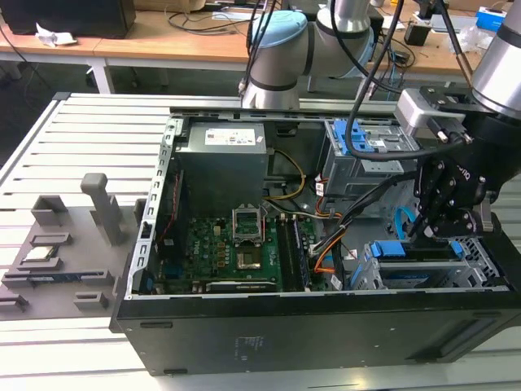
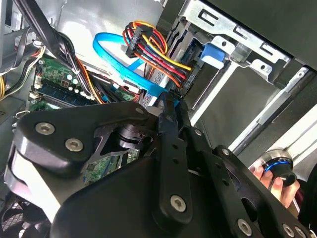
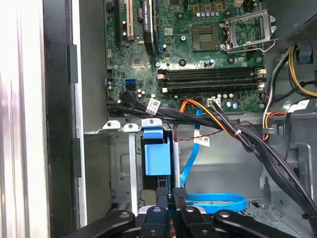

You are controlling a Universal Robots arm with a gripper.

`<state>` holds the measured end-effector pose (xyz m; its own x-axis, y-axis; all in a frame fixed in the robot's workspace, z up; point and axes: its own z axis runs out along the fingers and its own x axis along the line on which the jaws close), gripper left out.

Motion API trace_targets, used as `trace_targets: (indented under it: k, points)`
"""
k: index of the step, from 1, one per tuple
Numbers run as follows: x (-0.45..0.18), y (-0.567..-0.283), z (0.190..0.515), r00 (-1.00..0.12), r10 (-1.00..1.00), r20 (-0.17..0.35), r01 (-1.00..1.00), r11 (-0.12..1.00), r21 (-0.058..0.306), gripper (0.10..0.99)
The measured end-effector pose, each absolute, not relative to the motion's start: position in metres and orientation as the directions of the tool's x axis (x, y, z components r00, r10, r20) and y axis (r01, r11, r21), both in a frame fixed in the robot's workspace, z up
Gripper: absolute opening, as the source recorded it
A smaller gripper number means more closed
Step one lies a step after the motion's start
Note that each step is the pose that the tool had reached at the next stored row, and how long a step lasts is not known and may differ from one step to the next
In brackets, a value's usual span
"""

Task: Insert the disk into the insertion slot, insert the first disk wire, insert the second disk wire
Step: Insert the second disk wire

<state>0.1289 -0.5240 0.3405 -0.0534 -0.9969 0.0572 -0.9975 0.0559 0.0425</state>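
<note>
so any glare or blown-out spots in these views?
First wrist view: the pale surface beside the case wall is washed out nearly white. Second wrist view: bright sheen on the bare metal case panel; gripper dark, near-silhouette. Exterior view: even light.

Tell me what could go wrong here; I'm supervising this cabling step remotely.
The gripper works deep among wiring, so the black cable bundle crossing nearby could snag the arm. The blue flat cable loops right beside the gripper and might get kinked or pinched against the disk.

The silver hard drive in its bright blue plastic carrier [image 1: 415, 262] sits seated inside the perforated sheet-metal drive cage [image 1: 482, 262].
</note>
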Motion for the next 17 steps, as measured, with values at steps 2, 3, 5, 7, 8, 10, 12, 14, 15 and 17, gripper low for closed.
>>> trace_targets:
  k: [2, 3, 5, 7, 8, 10, 12, 14, 15, 17]
  points:
    - [0.129, -0.524, 0.339, -0.053, -0.997, 0.061, -0.998, 0.056, 0.042, 0.161]
    - [0.129, -0.524, 0.339, -0.053, -0.997, 0.061, -0.998, 0.056, 0.042, 0.231]
    - [0.129, -0.524, 0.345, -0.053, -0.997, 0.061, -0.998, 0.056, 0.042, 0.298]
    - [0.129, -0.522, 0.36, -0.053, -0.997, 0.061, -0.998, 0.056, 0.042, 0.298]
    - [0.129, -0.521, 0.367, -0.053, -0.997, 0.061, -0.998, 0.056, 0.042, 0.282]
    - [0.129, -0.52, 0.381, -0.054, -0.997, 0.061, -0.998, 0.056, 0.042, 0.149]
    - [0.129, -0.519, 0.384, -0.053, -0.997, 0.061, -0.998, 0.056, 0.042, 0.106]
    - [0.129, -0.519, 0.384, -0.053, -0.997, 0.061, -0.998, 0.056, 0.042, 0.106]
    - [0.129, -0.519, 0.384, -0.053, -0.997, 0.061, -0.998, 0.056, 0.042, 0.106]
    - [0.129, -0.519, 0.384, -0.053, -0.997, 0.061, -0.998, 0.056, 0.042, 0.106]
